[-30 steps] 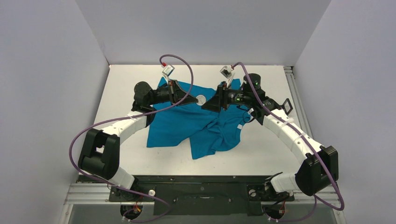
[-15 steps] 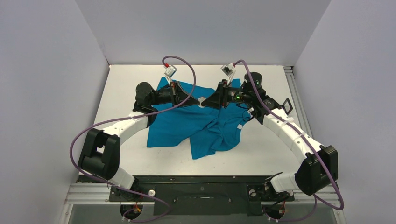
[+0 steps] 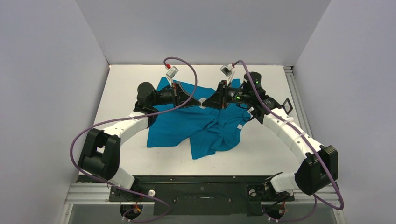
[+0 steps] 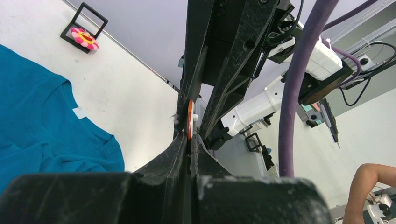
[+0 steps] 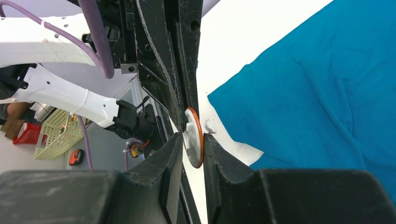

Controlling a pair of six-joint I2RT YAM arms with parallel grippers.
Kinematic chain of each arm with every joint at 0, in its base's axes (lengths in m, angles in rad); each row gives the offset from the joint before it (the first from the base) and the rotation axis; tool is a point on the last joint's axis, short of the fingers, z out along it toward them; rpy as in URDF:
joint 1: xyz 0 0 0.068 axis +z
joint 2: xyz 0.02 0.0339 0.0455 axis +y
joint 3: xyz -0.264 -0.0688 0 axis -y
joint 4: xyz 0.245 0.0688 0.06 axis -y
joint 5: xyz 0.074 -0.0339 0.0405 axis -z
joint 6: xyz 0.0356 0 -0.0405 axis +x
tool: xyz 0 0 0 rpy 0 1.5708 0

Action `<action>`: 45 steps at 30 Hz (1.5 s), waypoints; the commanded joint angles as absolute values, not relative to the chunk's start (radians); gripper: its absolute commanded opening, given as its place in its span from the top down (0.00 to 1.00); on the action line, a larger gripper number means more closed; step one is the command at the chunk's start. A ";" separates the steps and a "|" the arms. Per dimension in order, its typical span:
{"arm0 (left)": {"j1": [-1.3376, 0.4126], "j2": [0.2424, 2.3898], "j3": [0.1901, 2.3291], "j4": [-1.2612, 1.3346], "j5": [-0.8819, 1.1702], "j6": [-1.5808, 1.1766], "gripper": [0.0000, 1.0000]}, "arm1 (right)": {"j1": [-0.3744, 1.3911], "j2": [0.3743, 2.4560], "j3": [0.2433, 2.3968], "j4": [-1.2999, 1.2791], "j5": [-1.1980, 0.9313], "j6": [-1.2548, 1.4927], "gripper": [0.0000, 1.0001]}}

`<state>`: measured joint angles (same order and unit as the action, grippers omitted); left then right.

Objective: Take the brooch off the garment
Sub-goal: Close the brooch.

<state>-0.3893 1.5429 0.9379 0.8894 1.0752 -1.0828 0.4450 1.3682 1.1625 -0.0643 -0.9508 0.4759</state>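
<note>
The left claw (image 4: 189,140) pinches and the right claw (image 5: 193,144), tips facing, is closing on the orange-rimmed disc (image 5: 192,133) above the T-shirt (image 3: 177,123). The flower brooch (image 4: 84,38) sits off it on a black frame (image 4: 95,12) on the surface (image 3: 261,149), nearer the right arm.

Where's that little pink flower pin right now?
In the left wrist view, the flower pin sits top left on a small black stand on the white table, beyond the collar of the teal shirt.
</note>
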 commanded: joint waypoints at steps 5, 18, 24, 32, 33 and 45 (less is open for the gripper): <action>-0.412 1.494 0.963 0.893 1.100 -1.026 1.00 | 0.445 1.387 1.216 -0.092 -0.930 0.400 0.83; -0.422 1.459 0.966 0.841 1.099 -0.959 1.00 | 0.443 1.409 1.252 -0.213 -0.853 0.319 1.00; -0.395 1.467 0.933 0.868 1.061 -1.024 1.00 | 0.416 1.395 1.220 -0.134 -0.879 0.387 0.86; -0.336 1.544 0.893 1.114 1.060 -1.227 1.00 | 0.369 1.376 1.223 -0.009 -0.952 0.548 0.57; -0.335 1.554 0.896 1.125 1.061 -1.244 1.00 | 0.367 1.375 1.223 -0.009 -0.955 0.553 0.57; -0.364 1.564 0.931 1.124 1.078 -1.227 1.00 | 0.404 1.383 1.214 -0.018 -0.988 0.544 0.65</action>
